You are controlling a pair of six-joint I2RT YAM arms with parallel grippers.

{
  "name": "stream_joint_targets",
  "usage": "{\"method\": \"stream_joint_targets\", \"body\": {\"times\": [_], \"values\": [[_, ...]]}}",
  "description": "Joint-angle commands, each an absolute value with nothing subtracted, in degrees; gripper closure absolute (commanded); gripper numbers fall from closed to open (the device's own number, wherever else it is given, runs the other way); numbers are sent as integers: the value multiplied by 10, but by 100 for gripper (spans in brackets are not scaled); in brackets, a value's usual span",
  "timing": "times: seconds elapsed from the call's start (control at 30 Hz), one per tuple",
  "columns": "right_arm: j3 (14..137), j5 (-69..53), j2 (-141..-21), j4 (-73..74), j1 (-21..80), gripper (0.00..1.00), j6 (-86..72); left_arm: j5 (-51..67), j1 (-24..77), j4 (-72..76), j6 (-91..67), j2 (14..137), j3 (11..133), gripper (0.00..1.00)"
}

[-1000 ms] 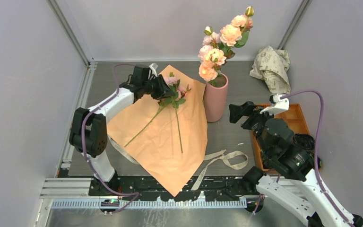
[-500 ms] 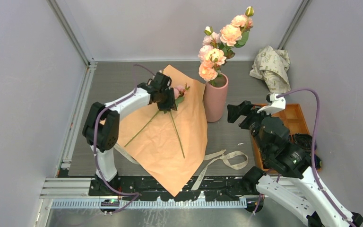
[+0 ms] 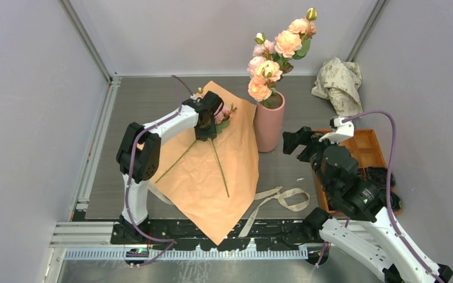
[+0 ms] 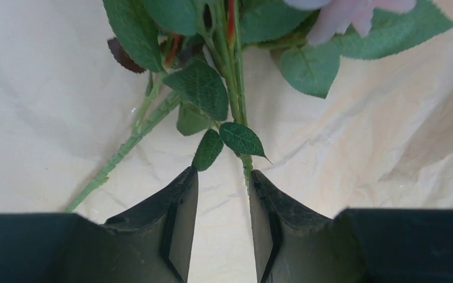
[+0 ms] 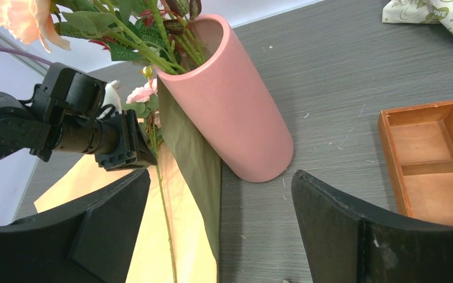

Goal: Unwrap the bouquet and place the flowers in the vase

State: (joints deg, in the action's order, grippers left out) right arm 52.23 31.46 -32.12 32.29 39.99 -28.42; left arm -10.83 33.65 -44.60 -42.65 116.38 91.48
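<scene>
Starting at the left jaws, note a narrow gap between them, with bare wrapping paper (image 4: 65,88) visible through it and nothing clamped. Note one green stem (image 4: 233,71) ending at the tip of one finger (image 4: 265,212); contact not determinable.

Locate these jaws low over two loose stalks (image 3: 220,166) lying flat on the paper, pink blooms at the far end beneath the left arm (image 3: 165,125), stems spreading apart toward the near edge.

Read the wrapping as undone: paper spread open on the table (image 3: 135,106), orange face up, olive underside turned up against the vase (image 3: 269,127). Find the beige ribbon (image 3: 283,197) lying loose on the table just beside the paper's near right edge.

Find the vase upright just right of the paper, with several flowers (image 3: 274,50) standing in its mouth, peach blooms well above the rim.

Moving to the right jaws, note them wide apart and empty, facing the vase and clear of it. Find the right arm (image 3: 345,177) over the orange tray (image 3: 373,144), and crumpled cream paper (image 3: 337,82) in the far right corner.
</scene>
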Motion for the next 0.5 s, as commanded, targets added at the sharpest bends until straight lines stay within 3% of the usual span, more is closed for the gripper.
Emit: {"method": "stream_joint_targets", "body": {"times": [0.0, 0.17, 0.33, 0.47], "values": [[522, 327, -313, 308, 402, 5, -284, -149, 335, -476, -440, 1184, 972, 62], [524, 328, -310, 313, 402, 5, -284, -142, 334, -498, -442, 1239, 1029, 64], [520, 337, -301, 319, 401, 5, -283, -123, 335, -469, -461, 1246, 1008, 65], [519, 335, -305, 318, 402, 5, -285, -126, 335, -478, -460, 1251, 1014, 81]]}}
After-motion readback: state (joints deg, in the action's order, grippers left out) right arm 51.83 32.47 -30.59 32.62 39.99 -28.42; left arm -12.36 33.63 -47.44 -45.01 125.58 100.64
